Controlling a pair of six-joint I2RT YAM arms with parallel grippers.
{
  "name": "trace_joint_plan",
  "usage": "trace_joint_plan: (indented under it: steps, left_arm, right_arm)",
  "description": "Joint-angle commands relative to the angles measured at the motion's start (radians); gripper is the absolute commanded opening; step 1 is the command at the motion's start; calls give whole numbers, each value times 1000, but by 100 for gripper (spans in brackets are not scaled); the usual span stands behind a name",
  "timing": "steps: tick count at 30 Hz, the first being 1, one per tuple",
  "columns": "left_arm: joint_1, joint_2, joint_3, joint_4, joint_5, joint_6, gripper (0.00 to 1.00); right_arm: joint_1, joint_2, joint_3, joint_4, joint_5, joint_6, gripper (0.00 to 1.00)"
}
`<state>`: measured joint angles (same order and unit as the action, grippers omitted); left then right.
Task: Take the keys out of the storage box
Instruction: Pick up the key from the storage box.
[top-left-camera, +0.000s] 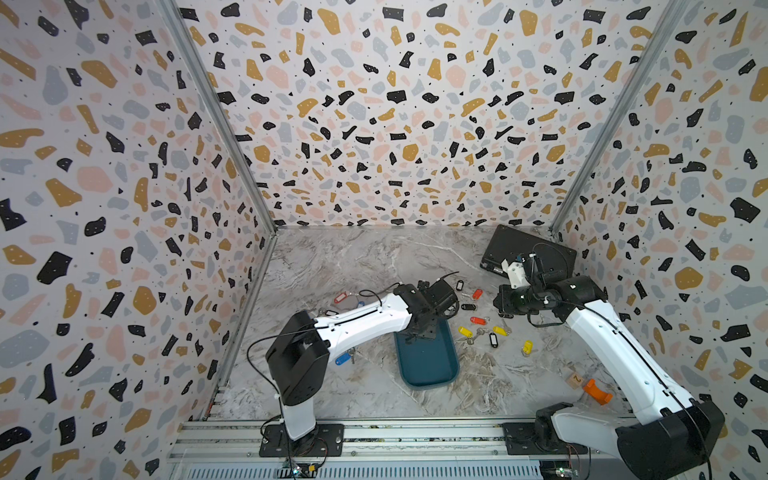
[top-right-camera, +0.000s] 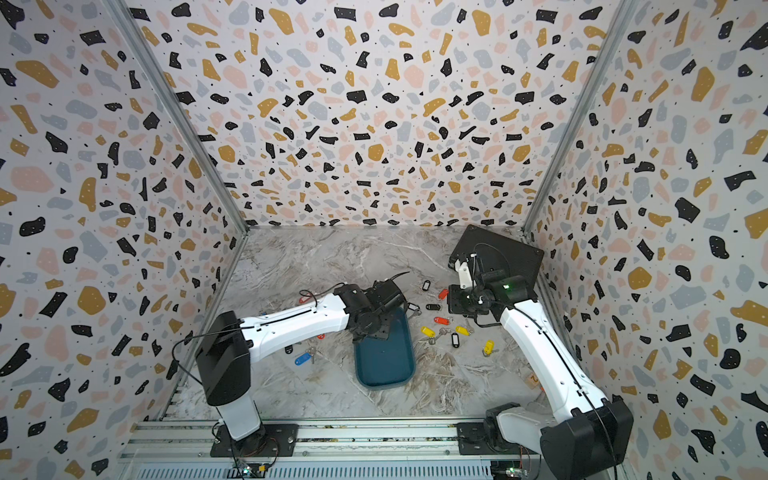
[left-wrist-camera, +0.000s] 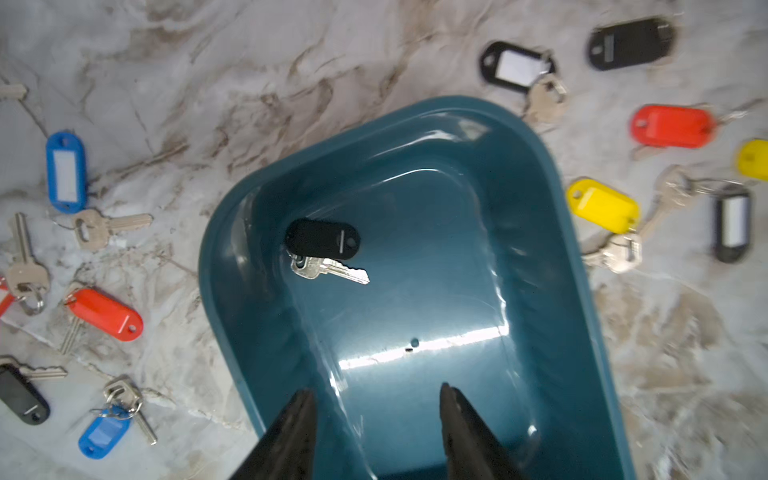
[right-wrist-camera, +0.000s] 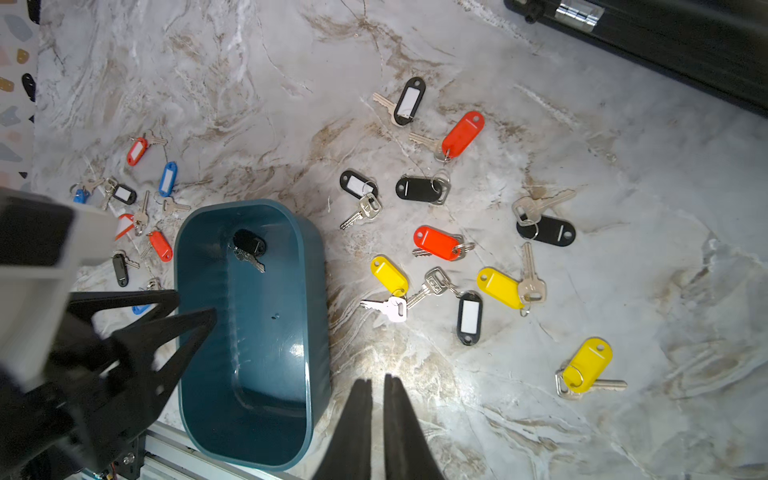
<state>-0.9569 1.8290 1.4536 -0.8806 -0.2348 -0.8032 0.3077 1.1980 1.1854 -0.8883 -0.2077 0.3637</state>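
The storage box (top-left-camera: 432, 365) lies mid-worktop (top-left-camera: 332, 257), long axis from front rail toward back wall, open marble behind it. One black-tagged key (left-wrist-camera: 323, 240) lies inside near its far end, crosswise to that axis; other keys (right-wrist-camera: 432, 243) scatter on both sides. The left gripper (left-wrist-camera: 376, 388) hovers over the box, jaws wide, empty; the right gripper (right-wrist-camera: 377, 378) is nearly closed, empty. A wooden block (top-left-camera: 575, 379) reads "2".
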Motion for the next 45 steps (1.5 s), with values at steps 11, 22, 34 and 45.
trace_joint_plan:
  steps: [11,22,34,45]
  left_arm:
    - [25,143,17,16,-176,-202,49]
    - [76,187,-11,116,-132,-208,48]
    - [89,240,3,138,-121,-220,42]
    - [91,260,-10,160,-117,-226,27]
  right_arm:
    - [-2,-29,-56,21,-43,20,14]
    - [-2,-28,-75,23,-55,11,14]
    - [-2,-37,-103,19,-59,5,13]
    - [-2,-52,-122,4,-51,-3,13]
